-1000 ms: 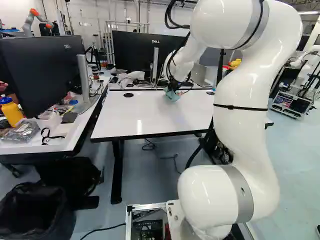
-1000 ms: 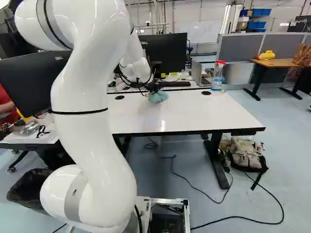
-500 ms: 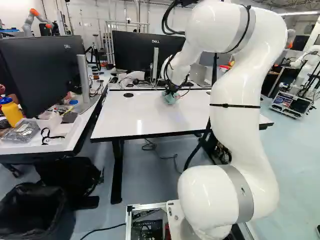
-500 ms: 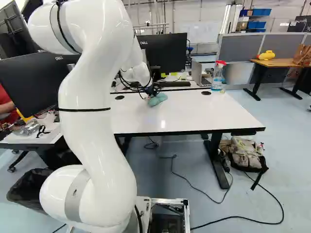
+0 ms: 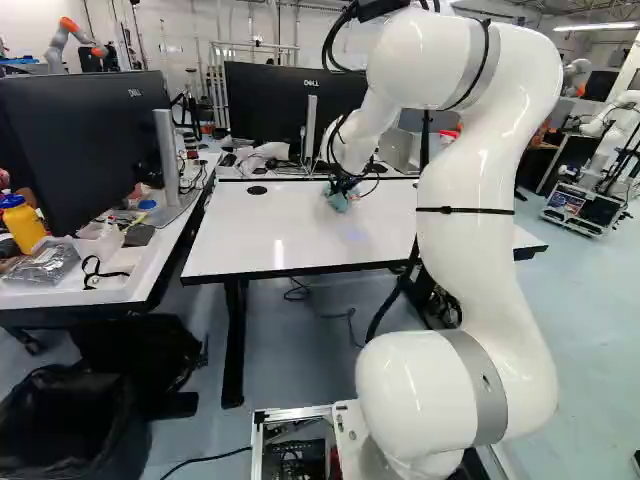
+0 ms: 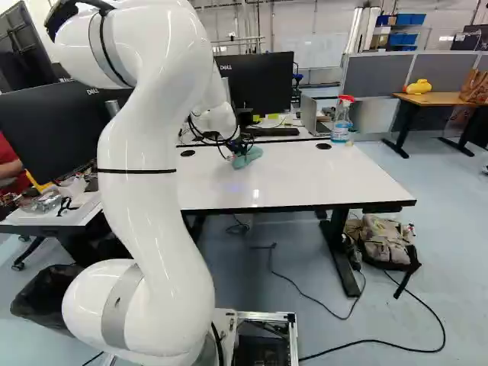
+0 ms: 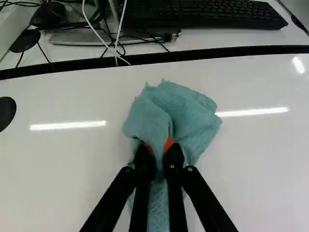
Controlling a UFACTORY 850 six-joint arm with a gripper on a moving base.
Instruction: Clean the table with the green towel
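Towel (image 7: 188, 113) tight in the end effector (image 6: 241, 152), keyboard (image 7: 227, 15) and cables (image 7: 117, 42) beyond the table (image 6: 320, 179).

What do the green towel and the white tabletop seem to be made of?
The green towel looks like soft, matt cloth, perhaps cotton or microfibre: it bunches into loose folds and shows a fine texture. The white tabletop is probably laminate, smooth and glossy: it mirrors lights as bright streaks. What lies under that surface I can't tell.

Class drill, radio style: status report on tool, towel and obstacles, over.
Tool shut on green towel. Towel bunched at white table. Possible obstacle: spray bottle by table's far edge.
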